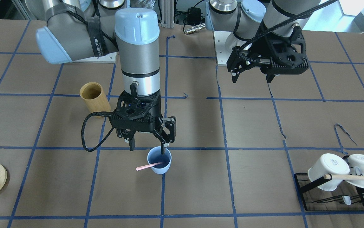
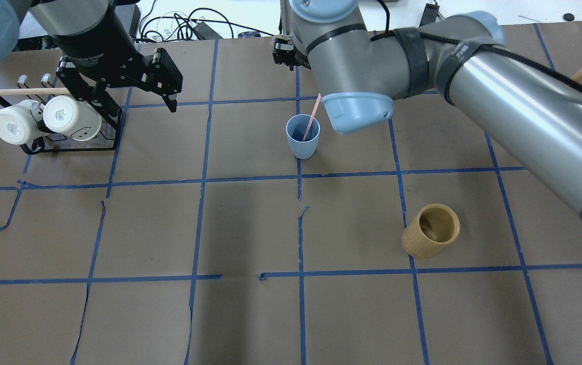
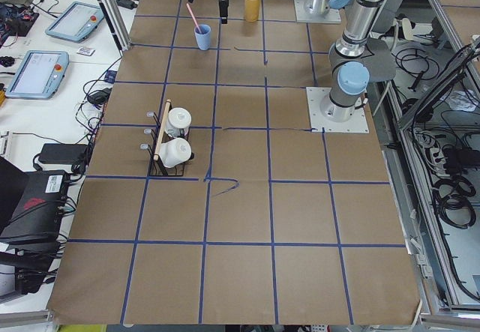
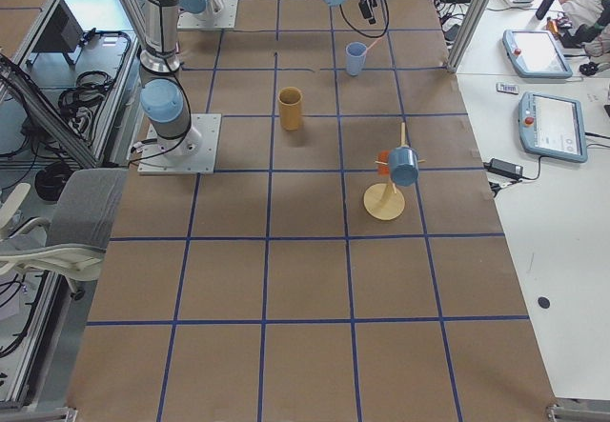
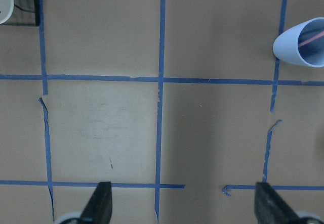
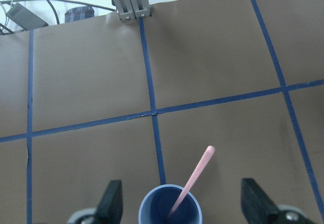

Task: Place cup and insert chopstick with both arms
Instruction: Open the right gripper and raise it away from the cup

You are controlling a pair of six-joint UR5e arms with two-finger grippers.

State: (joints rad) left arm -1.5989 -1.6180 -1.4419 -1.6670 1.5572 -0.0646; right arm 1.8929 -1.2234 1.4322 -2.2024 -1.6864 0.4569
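Brown paper marked off in squares by blue tape is covering the surface point(image 2: 250, 228), with cables and aluminium framing showing past its far edge in the overhead view. The light-blue cup point(image 1: 159, 161) is standing upright toward the far middle of the surface, its base sitting on one of the tape lines. The pink chopstick point(image 1: 147, 166) is leaning inside it. Its lower end is resting down in the dark-blue interior, and its upper end is poking out over the rim, tilting toward the robot's right and the far side.

The right hand point(image 1: 147, 148) is moving high above the cup with its fingers spread wide and holding nothing (the right wrist view is showing one black finger on either side of the cup, neither touching the stick). The left hand point(image 1: 251, 79) is hanging well apart, off to the robot's left, also spread open and empty, above bare paper.

Near it, at the left edge, a black wire rack point(image 2: 93, 149) is carrying two white mugs point(image 2: 70, 117) under a pale wooden rod point(image 2: 22, 92). A tan bamboo cylinder point(image 2: 431, 230) is standing alone, nearer the robot and to the right of the cup.
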